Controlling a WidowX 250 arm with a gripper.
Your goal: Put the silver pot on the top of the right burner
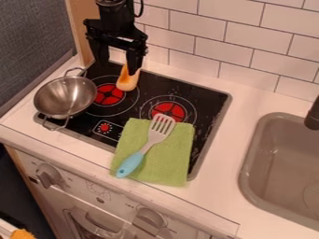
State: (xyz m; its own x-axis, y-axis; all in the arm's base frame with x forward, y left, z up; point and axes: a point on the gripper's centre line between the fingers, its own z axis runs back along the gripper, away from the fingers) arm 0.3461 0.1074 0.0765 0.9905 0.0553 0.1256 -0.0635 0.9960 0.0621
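You have the whole job left, grasp, carry and set-down, since the pot (65, 97) sits at the left edge of the stove (211, 99), well apart from the right burner (171, 110), and your gripper (116, 66) is spread, grasping nothing.

I had a lane down the counter (224, 151) between the stove (209, 100) and the sink (247, 163). Over the stove, 3 obstacles faced me: the pot (59, 98) at its left edge, an orange object (127, 82) beside the left burner (107, 94), and a spatula (131, 164) on a towel (176, 161), its head overlapping the right burner (176, 110).
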